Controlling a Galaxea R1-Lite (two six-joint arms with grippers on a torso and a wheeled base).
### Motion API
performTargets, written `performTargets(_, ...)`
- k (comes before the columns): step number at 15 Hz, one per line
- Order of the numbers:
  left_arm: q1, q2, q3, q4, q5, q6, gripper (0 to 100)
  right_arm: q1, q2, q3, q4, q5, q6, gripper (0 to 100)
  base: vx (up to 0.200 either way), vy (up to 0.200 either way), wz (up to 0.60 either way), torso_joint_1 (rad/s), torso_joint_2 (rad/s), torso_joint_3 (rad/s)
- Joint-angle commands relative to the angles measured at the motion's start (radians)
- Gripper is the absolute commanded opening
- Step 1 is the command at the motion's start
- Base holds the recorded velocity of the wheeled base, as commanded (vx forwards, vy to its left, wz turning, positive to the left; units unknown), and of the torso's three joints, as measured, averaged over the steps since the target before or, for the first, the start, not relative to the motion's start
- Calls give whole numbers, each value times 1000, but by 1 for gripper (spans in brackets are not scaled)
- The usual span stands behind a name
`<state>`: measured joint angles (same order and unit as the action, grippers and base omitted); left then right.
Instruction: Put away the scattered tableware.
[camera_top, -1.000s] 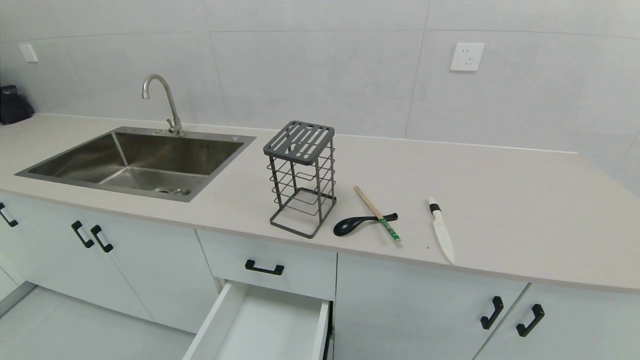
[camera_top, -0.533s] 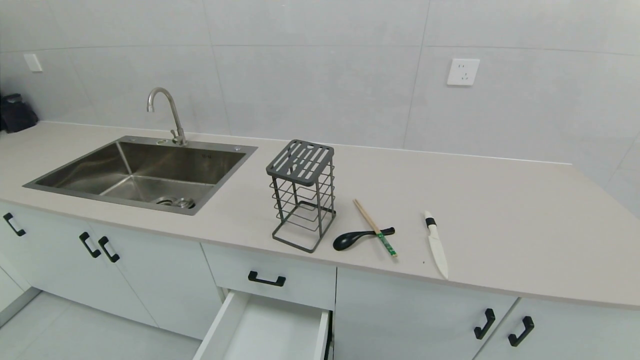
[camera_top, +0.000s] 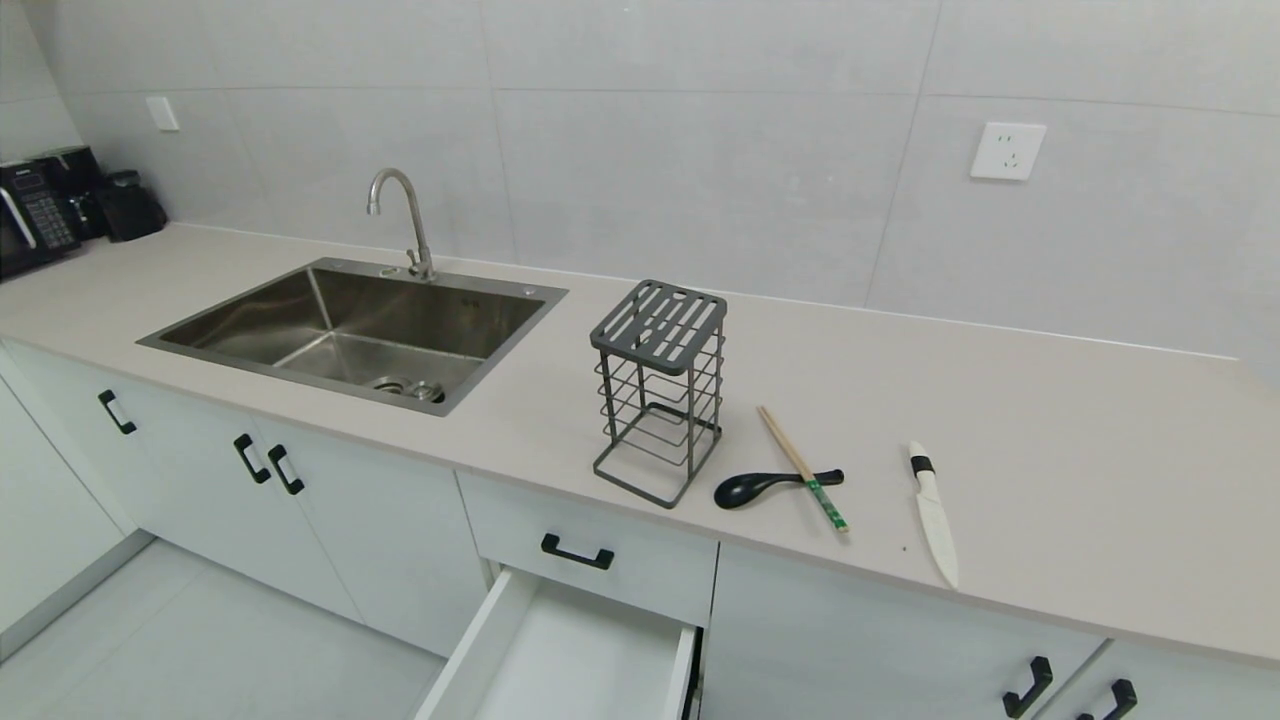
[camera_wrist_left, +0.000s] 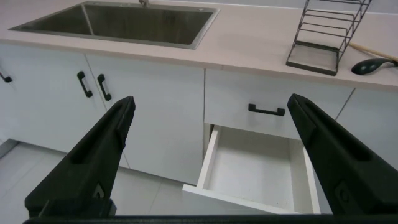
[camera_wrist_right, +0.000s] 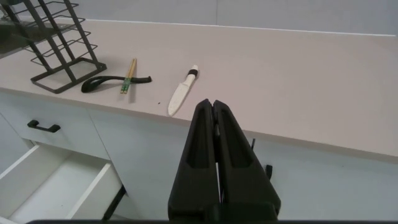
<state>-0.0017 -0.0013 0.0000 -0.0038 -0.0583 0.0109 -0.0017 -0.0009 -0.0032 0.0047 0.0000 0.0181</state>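
Observation:
A dark wire rack (camera_top: 660, 390) stands on the beige counter (camera_top: 1050, 440). Right of the rack lie a black spoon (camera_top: 770, 487), a pair of chopsticks (camera_top: 800, 467) resting across its handle, and a white knife (camera_top: 933, 512) near the front edge. My left gripper (camera_wrist_left: 211, 102) is open, held out in front of the cabinets over the open drawer (camera_wrist_left: 255, 168). My right gripper (camera_wrist_right: 213, 107) is shut and empty, in front of the counter edge, short of the knife (camera_wrist_right: 182, 93).
A steel sink (camera_top: 350, 335) with a tap (camera_top: 405, 215) sits left of the rack. Dark appliances (camera_top: 60, 200) stand at the counter's far left. Below the rack a shut drawer with a black handle (camera_top: 577, 552) tops the open white drawer (camera_top: 560, 660).
The head camera has shifted, so the whole scene sits further right and the appliances have come into view. Rack, spoon, chopsticks and knife keep their places on the counter.

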Motion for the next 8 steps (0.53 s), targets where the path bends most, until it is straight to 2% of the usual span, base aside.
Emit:
performTargets(1,0,1,0,-1,0,0,100,0,1,0,0,0,0,0,0,0,0,0,0,0)
performTargets(8,0,1,0,-1,0,0,100,0,1,0,0,0,-3,0,0,0,0,0,0,0)
